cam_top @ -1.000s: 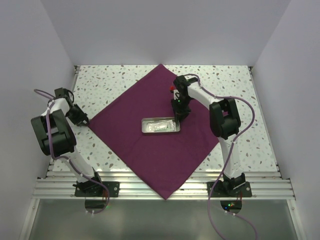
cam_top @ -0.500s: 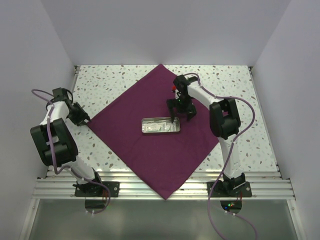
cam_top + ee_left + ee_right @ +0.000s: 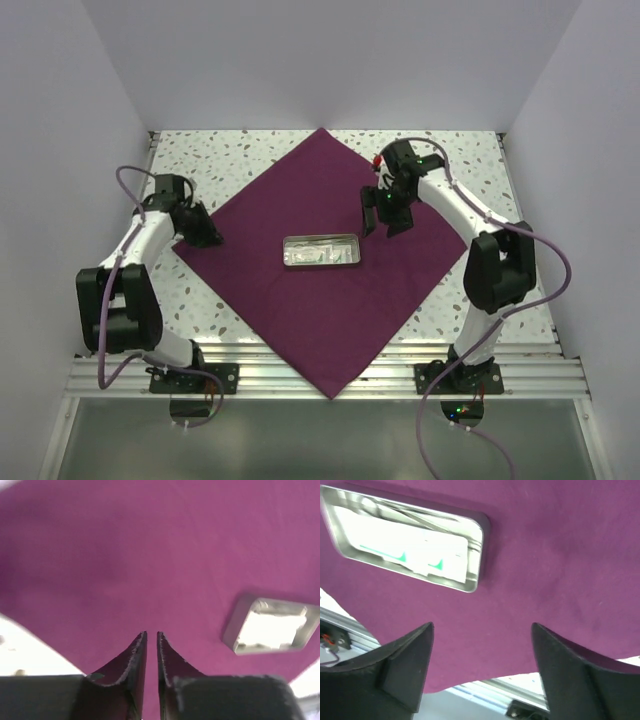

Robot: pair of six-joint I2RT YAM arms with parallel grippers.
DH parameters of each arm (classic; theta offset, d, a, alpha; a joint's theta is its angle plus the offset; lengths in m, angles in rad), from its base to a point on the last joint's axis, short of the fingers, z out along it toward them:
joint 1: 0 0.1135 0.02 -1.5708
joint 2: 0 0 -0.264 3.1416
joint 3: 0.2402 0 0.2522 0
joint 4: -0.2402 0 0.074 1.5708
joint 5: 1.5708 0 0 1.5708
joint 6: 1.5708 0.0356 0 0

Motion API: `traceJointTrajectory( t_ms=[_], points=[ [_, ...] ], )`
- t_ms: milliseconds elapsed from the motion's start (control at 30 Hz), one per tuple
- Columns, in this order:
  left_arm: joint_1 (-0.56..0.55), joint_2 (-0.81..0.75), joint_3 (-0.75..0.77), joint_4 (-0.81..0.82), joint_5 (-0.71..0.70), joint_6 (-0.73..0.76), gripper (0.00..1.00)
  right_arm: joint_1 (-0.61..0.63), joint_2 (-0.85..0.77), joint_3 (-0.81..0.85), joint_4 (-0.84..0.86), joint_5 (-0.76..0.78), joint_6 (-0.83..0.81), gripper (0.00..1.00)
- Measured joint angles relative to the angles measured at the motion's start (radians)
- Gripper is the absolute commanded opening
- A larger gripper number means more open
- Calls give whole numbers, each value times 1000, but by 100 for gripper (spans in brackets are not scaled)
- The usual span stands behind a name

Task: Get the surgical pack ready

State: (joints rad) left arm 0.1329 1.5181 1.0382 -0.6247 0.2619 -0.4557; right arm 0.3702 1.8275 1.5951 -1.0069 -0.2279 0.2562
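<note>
The dark magenta cloth point(image 3: 300, 310) lies flat as a diamond on the table. The small steel tray point(image 3: 287, 250) sits at its middle and holds white gauze point(image 3: 410, 545) and thin metal instruments point(image 3: 415, 512). My left gripper point(image 3: 210, 237) hovers over the cloth's left part with its jaws almost closed and nothing between them; in the left wrist view point(image 3: 151, 635) the cloth point(image 3: 150, 555) and the tray point(image 3: 232, 630) lie ahead. My right gripper point(image 3: 380, 222) is wide open and empty above the cloth, just right of the tray's far corner. The right wrist view point(image 3: 482, 627) shows the tray point(image 3: 480, 530) on the cloth point(image 3: 545, 555).
The speckled white tabletop point(image 3: 480, 170) shows around the cloth. An aluminium rail point(image 3: 320, 375) runs along the near edge, and the cloth's front corner hangs over it. White walls close the left, back and right sides.
My right gripper has opened and moved right, away from the tray's far edge. My left gripper has moved right, from beside the cloth's left corner to over the cloth.
</note>
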Motion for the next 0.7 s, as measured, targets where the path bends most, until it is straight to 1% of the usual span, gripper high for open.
traceJointTrajectory(
  t_ms=[33, 67, 100, 133, 200, 300, 467, 700],
  points=[
    [-27, -10, -17, 10, 14, -8, 8, -5, -1, -26, 8, -5, 3, 60],
    [-48, -19, -32, 17, 24, -17, 6, -7, 0, -60, 23, -6, 11, 51],
    [-66, -24, -44, 22, 33, -25, 3, -6, 1, -97, 34, -7, 17, 29],
    [-87, -26, -55, 29, 45, -35, 0, -6, 5, -127, 37, -6, 19, 20],
    [-116, -18, -59, 35, 59, -47, 0, -6, 25, -153, 40, -8, 38, 0],
    [-180, 25, -48, 52, 74, -63, 0, -9, 76, -150, 79, -12, 52, 0],
    [-290, 173, 11, 74, 96, -101, 0, -13, 177, -100, 121, -29, 61, 0],
    [-369, 346, 143, 68, 103, -117, 0, -13, 208, -89, 167, -57, 85, 0]
  ],
)
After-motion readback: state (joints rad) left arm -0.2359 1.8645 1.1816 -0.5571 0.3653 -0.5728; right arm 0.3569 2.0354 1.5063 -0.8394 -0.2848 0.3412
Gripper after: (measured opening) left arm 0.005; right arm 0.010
